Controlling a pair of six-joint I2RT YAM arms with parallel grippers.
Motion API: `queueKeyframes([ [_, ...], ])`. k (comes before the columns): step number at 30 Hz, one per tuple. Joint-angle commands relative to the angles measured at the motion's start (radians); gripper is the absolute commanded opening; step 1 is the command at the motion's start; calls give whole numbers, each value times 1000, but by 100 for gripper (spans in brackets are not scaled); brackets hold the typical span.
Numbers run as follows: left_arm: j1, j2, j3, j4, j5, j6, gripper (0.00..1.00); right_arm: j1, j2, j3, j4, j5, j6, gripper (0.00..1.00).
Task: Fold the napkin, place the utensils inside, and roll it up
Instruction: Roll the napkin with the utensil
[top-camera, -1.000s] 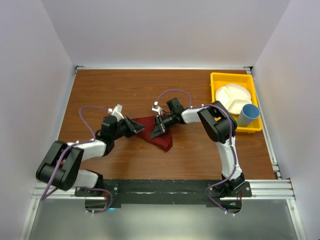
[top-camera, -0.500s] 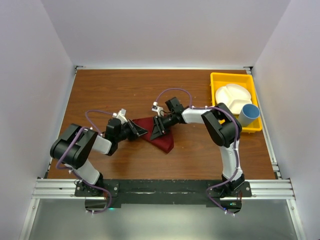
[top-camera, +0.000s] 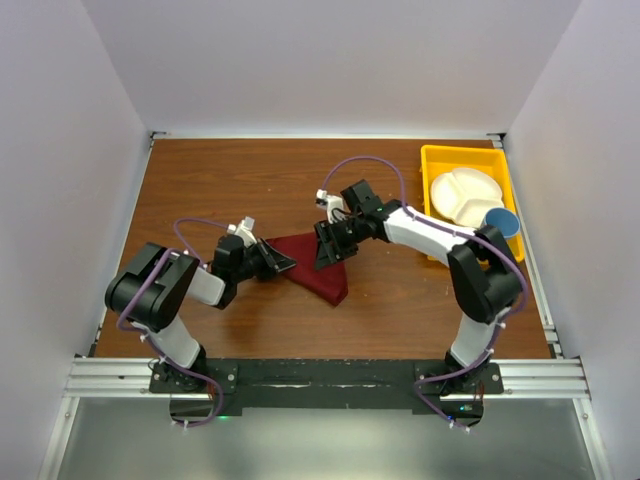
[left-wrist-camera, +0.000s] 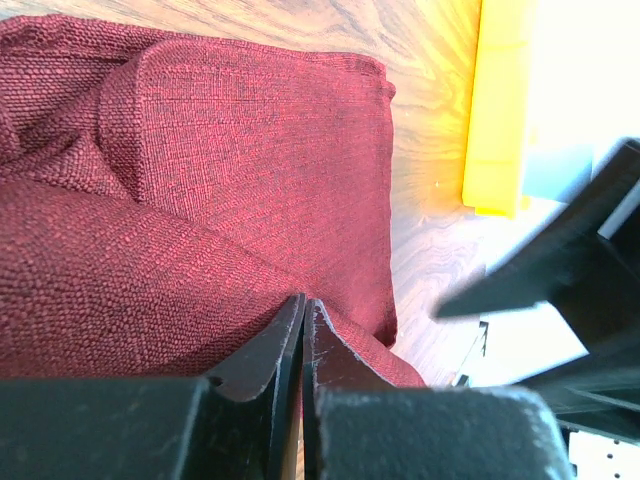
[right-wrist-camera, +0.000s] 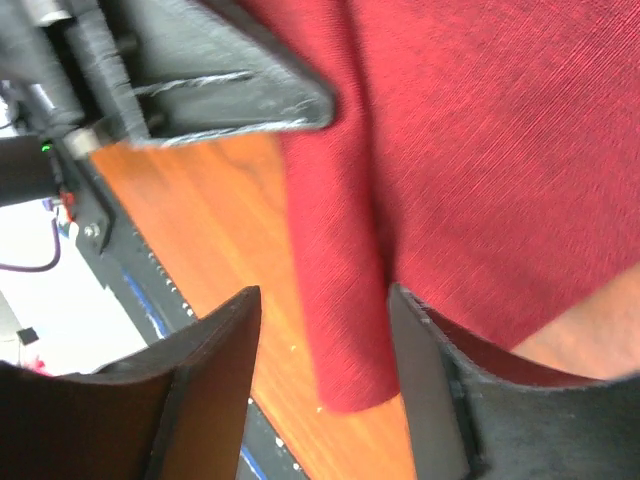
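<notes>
The dark red napkin (top-camera: 318, 275) lies folded and bunched on the wooden table, between my two grippers. My left gripper (top-camera: 283, 264) is at its left corner, and in the left wrist view its jaws (left-wrist-camera: 303, 305) are shut with the napkin (left-wrist-camera: 230, 150) pinched at their tips. My right gripper (top-camera: 328, 252) is over the napkin's upper right part. In the right wrist view it (right-wrist-camera: 325, 295) is open, with a rolled fold of the napkin (right-wrist-camera: 345, 300) between its fingers. No utensils are in view.
A yellow bin (top-camera: 440, 158) at the back right holds a white divided plate (top-camera: 465, 195) and a blue cup (top-camera: 497, 222). Walls enclose the table on three sides. The black rail runs along the near edge.
The right arm swung its elbow out to the right and its gripper shifted slightly up and right over the napkin. The left arm folded its elbow in; its gripper stayed at the napkin's left corner.
</notes>
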Motion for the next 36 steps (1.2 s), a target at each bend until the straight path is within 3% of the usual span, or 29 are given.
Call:
queueKeyframes([
  [1, -4, 34, -6, -87, 3, 70, 7, 10, -88, -110, 90, -49, 35, 46],
  [2, -4, 33, -6, -88, 4, 70, 7, 8, -85, -129, 136, -68, 58, 35],
  [4, -4, 31, 6, -105, 6, 77, 7, 8, -57, -190, 179, -128, 76, 27],
  [7, -4, 22, 15, -128, 6, 91, 7, 5, -45, -285, 287, -102, 107, 25],
  [12, -4, 27, 33, -165, 24, 104, 7, 5, -39, -344, 214, 34, 37, 23],
  [15, -4, 27, 49, -191, 37, 111, 7, 8, -115, -333, 160, 68, 21, 23],
  [19, -4, 22, 84, -248, 44, 130, 7, 77, -189, -195, 74, 148, -43, 33],
  [20, -4, 24, 95, -263, 49, 134, 7, 104, -197, -171, 53, 191, -63, 46],
  [21, -4, 25, 104, -302, 55, 136, 7, 138, -197, -152, 48, 334, -107, 55],
  [24, -4, 31, 173, -428, 52, 150, 5, 269, -171, -103, 80, 589, -164, 73],
  [27, -2, 44, 223, -557, 47, 160, 5, 355, -104, -80, 106, 757, -209, 81],
  [31, 1, 56, 244, -613, 49, 154, 6, 443, -45, -71, 173, 928, -272, 82],
  [36, 4, 71, 259, -620, 72, 153, 6, 477, 18, -54, 204, 990, -316, 80],
])
